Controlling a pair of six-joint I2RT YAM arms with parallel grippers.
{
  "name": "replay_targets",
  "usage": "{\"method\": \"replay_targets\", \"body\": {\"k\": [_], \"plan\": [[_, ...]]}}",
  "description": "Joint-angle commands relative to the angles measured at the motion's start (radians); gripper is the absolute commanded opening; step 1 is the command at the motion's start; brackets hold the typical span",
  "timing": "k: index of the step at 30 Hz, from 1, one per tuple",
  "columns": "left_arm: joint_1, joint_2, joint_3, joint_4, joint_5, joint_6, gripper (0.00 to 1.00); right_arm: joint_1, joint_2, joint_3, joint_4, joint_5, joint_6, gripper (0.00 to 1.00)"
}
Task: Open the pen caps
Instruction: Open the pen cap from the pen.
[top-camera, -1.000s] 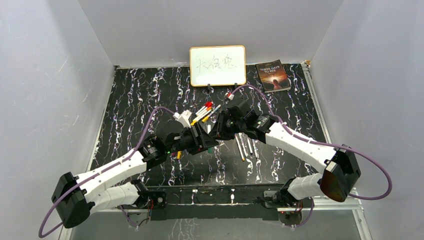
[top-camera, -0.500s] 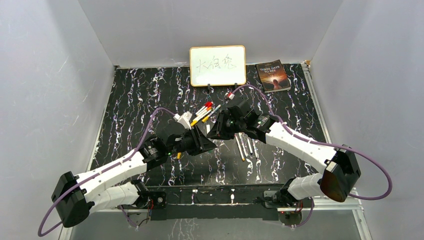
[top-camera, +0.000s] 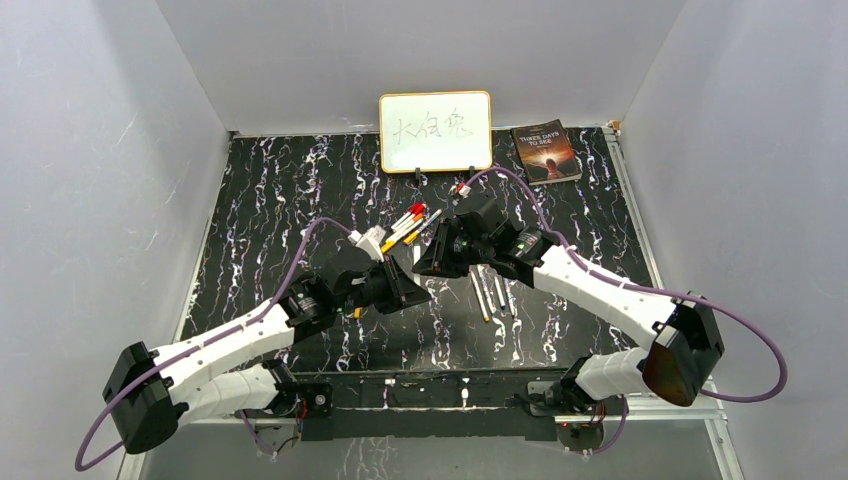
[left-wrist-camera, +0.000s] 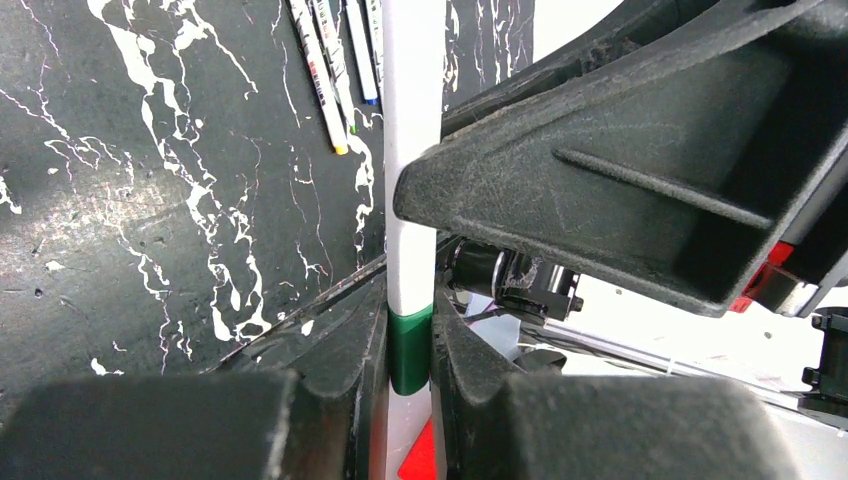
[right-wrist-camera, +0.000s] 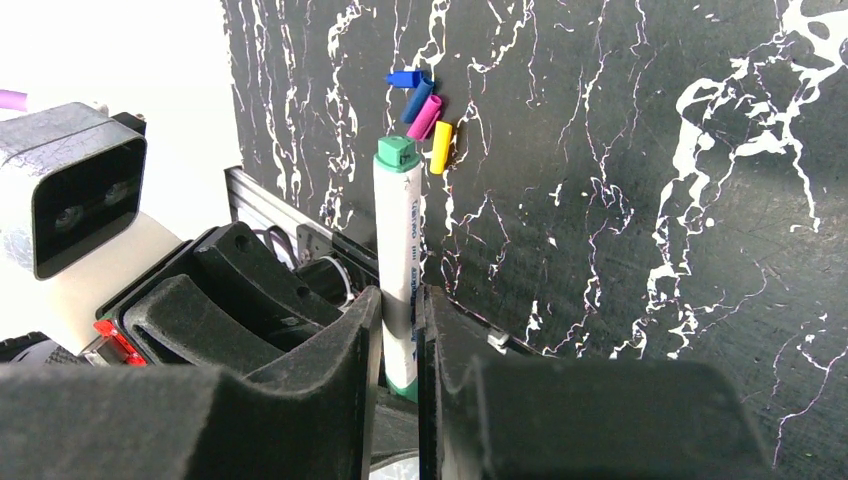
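Before the whiteboard (top-camera: 435, 132), on a marbled table (top-camera: 270, 190) with a book (top-camera: 546, 152) right of the board, lie capped pens (top-camera: 405, 225), bare pens (top-camera: 492, 290) and four loose caps (right-wrist-camera: 425, 110). The right gripper (right-wrist-camera: 402, 310) clamps one pen (right-wrist-camera: 397, 240) by its barrel. The left gripper (left-wrist-camera: 410, 330) pinches its green cap (left-wrist-camera: 410, 350), seated on the barrel.

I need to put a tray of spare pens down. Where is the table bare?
Bare table lies at the back left, between the side wall and the whiteboard, and on the right, in front of the book. The middle is crowded: the left arm, the right arm, a pen bundle and loose pens.
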Motion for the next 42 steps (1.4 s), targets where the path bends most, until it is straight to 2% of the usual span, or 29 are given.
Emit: {"method": "replay_targets", "body": {"k": [1, 3, 6, 10, 12, 14, 16, 18, 26, 42], "plan": [[-0.005, -0.019, -0.005, -0.005, -0.001, 0.016, 0.0, 0.003, -0.039, 0.0, 0.051, -0.012, 0.015, 0.22], [-0.006, -0.013, -0.002, -0.004, 0.002, 0.02, 0.0, 0.005, -0.036, -0.009, 0.055, -0.025, 0.022, 0.36], [-0.007, -0.002, 0.003, -0.003, 0.009, 0.027, 0.0, 0.01, -0.035, -0.023, 0.076, -0.034, 0.031, 0.42], [-0.007, 0.01, 0.013, -0.006, 0.01, 0.031, 0.0, 0.035, -0.013, -0.011, 0.081, -0.033, 0.038, 0.43], [-0.006, 0.011, 0.015, -0.008, 0.008, 0.032, 0.0, 0.055, 0.002, 0.002, 0.078, -0.02, 0.04, 0.39], [-0.006, 0.014, 0.023, -0.014, 0.006, 0.035, 0.0, 0.077, 0.012, 0.008, 0.084, -0.007, 0.046, 0.31], [-0.006, 0.015, 0.024, -0.02, 0.006, 0.036, 0.0, 0.092, 0.015, 0.008, 0.086, 0.005, 0.052, 0.12], [-0.006, 0.012, 0.022, -0.025, 0.006, 0.034, 0.0, 0.097, 0.016, 0.006, 0.081, 0.017, 0.053, 0.01], [-0.01, -0.023, -0.016, -0.041, 0.024, 0.028, 0.0, 0.084, 0.033, 0.059, 0.013, 0.087, 0.005, 0.0], [-0.095, -0.141, -0.153, -0.062, 0.096, 0.006, 0.0, -0.296, 0.159, 0.226, -0.005, -0.094, -0.117, 0.0]]}}
